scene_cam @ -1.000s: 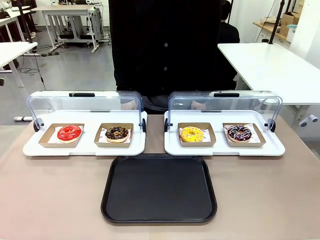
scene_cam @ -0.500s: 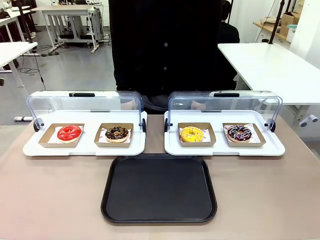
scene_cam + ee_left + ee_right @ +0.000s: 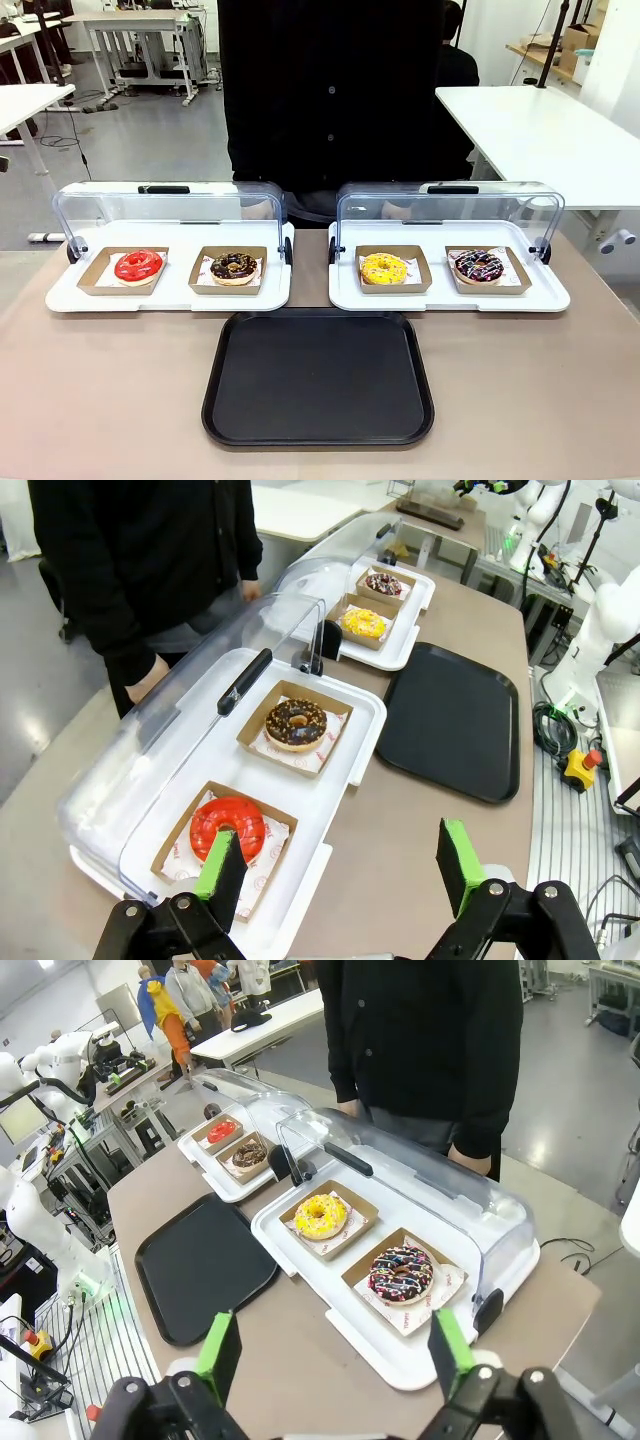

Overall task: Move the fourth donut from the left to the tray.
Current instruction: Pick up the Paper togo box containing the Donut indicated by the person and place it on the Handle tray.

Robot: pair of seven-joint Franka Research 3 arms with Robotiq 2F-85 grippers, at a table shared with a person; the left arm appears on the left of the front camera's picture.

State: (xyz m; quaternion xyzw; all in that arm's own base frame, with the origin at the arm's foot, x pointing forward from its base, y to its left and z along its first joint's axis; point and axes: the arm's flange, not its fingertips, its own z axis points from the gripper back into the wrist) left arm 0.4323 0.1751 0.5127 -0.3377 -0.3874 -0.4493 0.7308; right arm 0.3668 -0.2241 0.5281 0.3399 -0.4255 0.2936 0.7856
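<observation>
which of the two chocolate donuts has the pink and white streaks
The fourth donut, rightmost in the row, beside the yellow donut on the right white tray. The other chocolate donut, second from left, carries yellowish-brown sprinkles instead.

The tray [image 3: 318, 378] is seen to be of black plastic, matt, with a faint sheen at the rim. The icing of the fourth donut [image 3: 479, 265] is glossy, and its holder [image 3: 490, 289] is of matt brown cardboard. The white trays [image 3: 345, 295] are of smooth plastic, and their domed lids [image 3: 450, 212] are clear and shiny. The table [image 3: 100, 390] is matt.
</observation>
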